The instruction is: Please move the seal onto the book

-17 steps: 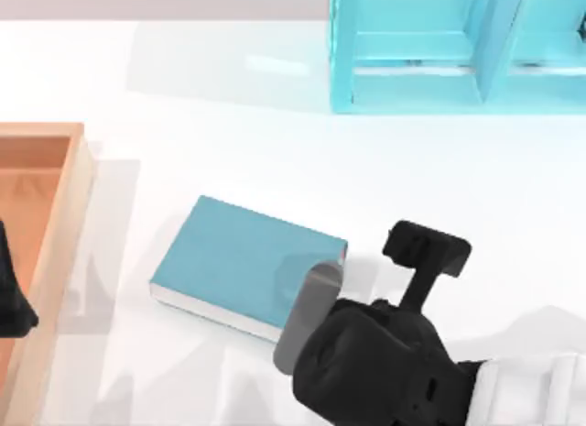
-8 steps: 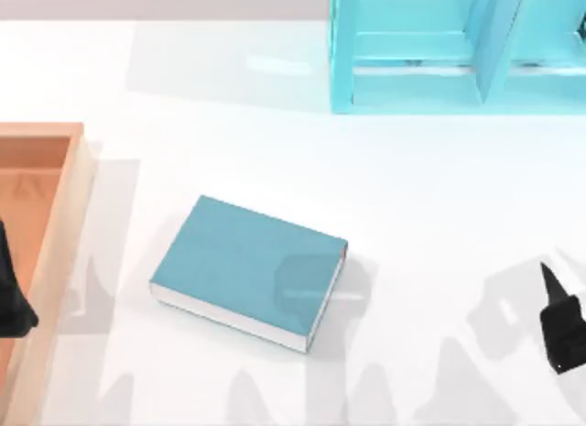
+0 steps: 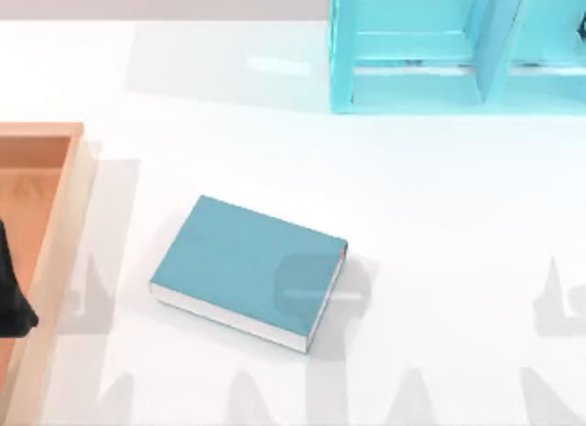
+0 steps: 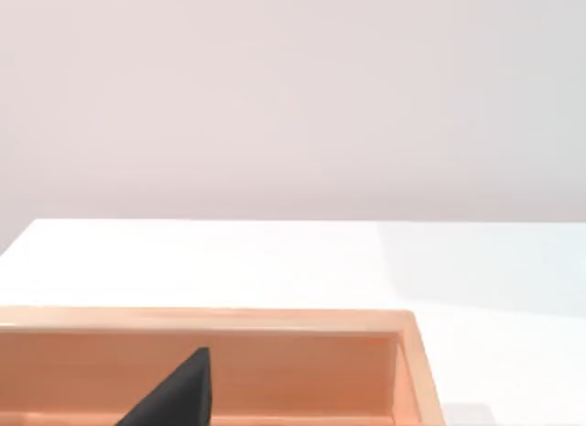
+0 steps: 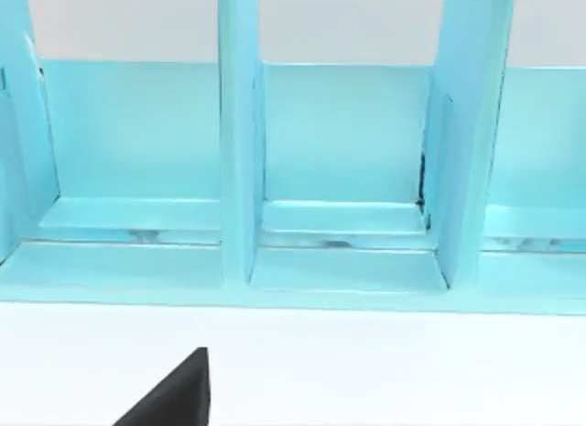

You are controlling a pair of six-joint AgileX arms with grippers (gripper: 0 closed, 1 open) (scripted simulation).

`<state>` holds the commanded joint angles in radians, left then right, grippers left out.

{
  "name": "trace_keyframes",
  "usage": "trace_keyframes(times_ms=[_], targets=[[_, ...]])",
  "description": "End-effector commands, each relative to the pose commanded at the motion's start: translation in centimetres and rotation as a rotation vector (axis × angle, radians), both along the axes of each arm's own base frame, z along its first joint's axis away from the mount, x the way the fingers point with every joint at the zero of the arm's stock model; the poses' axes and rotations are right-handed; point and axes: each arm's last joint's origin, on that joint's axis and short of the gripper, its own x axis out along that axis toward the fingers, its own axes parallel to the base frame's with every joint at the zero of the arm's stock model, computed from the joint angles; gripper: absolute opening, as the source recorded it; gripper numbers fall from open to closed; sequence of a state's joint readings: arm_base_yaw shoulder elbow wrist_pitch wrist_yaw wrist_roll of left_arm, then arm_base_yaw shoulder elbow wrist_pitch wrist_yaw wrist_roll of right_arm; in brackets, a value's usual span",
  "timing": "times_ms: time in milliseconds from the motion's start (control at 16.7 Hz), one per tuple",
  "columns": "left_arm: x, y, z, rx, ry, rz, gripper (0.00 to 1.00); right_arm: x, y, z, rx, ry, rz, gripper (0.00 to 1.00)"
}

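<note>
The teal-blue book point(image 3: 233, 261) lies flat at the middle of the table, with white page edges and a small red mark at its right corner. A faint grey shadow lies on the right part of the book's cover, and no seal shows on the book. My left gripper point(image 3: 11, 302) is a dark shape parked at the left edge over the wooden tray, and its black tip point(image 4: 179, 394) hangs above the tray's inside. My right gripper point(image 5: 174, 394) faces the light-blue shelf, away from the book.
A wooden tray point(image 3: 64, 224) runs along the table's left side. A light-blue shelf unit point(image 3: 439, 50) with open compartments stands at the back right. White tabletop surrounds the book on all sides.
My right arm, which stood over the book's right corner with the seal, has pulled away to the right and out of the top view. No seal is seen on the book.
</note>
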<state>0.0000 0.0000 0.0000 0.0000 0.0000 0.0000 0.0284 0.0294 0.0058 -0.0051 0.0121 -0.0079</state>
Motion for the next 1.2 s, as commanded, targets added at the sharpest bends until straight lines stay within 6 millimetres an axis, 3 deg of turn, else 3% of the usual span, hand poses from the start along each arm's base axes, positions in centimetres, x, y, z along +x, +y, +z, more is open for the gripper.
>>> trace_keyframes(times_ms=[480, 780, 960, 1200], targets=[[0.0, 0.0, 0.2, 0.002, 0.009, 0.001, 1.0, -0.1, -0.3, 0.1, 0.008, -0.029, -0.016, 1.0], [0.5, 0.5, 3.9, 0.034, 0.183, 0.036, 1.0, -0.1, -0.3, 0.1, 0.008, -0.029, -0.016, 1.0], [2.3, 1.1, 7.4, 0.059, 0.393, 0.068, 1.0, -0.1, -0.3, 0.1, 0.008, -0.029, -0.016, 1.0], [7.5, 2.8, 10.7, 0.076, 0.762, 0.087, 1.0, -0.1, -0.3, 0.1, 0.008, -0.029, -0.016, 1.0]])
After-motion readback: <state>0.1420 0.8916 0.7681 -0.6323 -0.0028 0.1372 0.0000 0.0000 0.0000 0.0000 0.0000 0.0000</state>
